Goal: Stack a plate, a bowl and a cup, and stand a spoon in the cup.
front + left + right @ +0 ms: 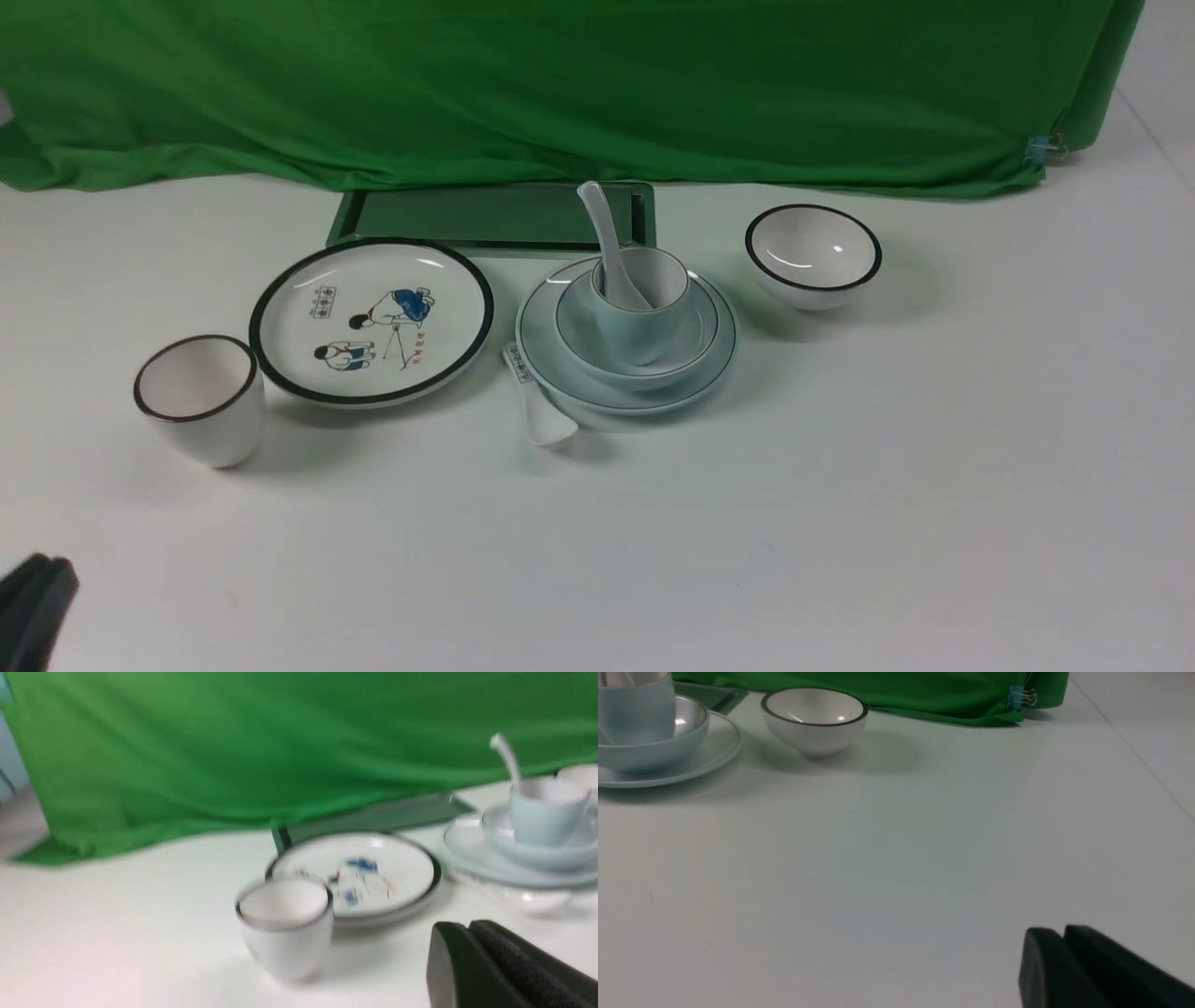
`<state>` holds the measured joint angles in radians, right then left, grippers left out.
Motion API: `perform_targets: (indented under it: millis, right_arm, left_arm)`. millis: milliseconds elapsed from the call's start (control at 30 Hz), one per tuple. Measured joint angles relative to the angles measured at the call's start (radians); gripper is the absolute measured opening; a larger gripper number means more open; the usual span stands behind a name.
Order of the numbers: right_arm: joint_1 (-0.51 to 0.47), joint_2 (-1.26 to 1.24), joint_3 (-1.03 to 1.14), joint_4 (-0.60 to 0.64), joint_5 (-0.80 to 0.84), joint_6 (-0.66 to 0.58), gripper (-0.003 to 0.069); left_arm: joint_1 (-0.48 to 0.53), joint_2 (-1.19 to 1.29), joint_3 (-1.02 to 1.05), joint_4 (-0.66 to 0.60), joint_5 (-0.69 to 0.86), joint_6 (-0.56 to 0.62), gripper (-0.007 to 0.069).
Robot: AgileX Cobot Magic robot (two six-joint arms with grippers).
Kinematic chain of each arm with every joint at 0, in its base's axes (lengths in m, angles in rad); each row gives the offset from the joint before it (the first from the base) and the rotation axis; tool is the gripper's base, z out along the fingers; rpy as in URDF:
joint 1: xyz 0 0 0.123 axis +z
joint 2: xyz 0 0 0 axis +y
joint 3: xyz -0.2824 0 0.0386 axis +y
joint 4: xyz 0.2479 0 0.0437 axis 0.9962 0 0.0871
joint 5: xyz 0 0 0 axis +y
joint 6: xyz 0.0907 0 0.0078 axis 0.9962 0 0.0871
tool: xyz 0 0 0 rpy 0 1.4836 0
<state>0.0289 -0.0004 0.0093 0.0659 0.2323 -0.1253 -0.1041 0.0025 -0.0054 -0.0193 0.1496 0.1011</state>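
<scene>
Stack built at the table's middle, well ahead of both arms: plate (625, 397) at the bottom, bowl (637, 366) on it, cup (641, 329) in the bowl, spoon (609, 245) standing in the cup, handle leaning up and toward the robot's left. Judged complete; no next grasp called for. Left gripper (472, 952) raised at the near left corner, somewhat nearer the stack, jaws shut, holding nothing. Right gripper (1063, 956) over bare table, jaws almost together, a thin slit between them, also holding nothing.
</scene>
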Motion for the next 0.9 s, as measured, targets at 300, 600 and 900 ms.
perform_targets:
  millis: [300, 600, 900]
  right_arm:
    - [0.0, 0.0, 0.0, 0.0, -0.001, 0.0, 0.0105]
    - [0.0, 0.0, 0.0, 0.0, -0.001, 0.0, 0.0117]
    - [0.0, 0.0, 0.0, 0.0, -0.001, 0.0, 0.0128]
  left_arm:
    - [0.006, 0.0, 0.012, -0.008, 0.114, -0.075, -0.0029]
    - [0.006, 0.0, 0.012, -0.008, 0.094, -0.067, -0.0029]
    - [0.026, 0.0, 0.012, -0.004, 0.091, -0.066, -0.0029]
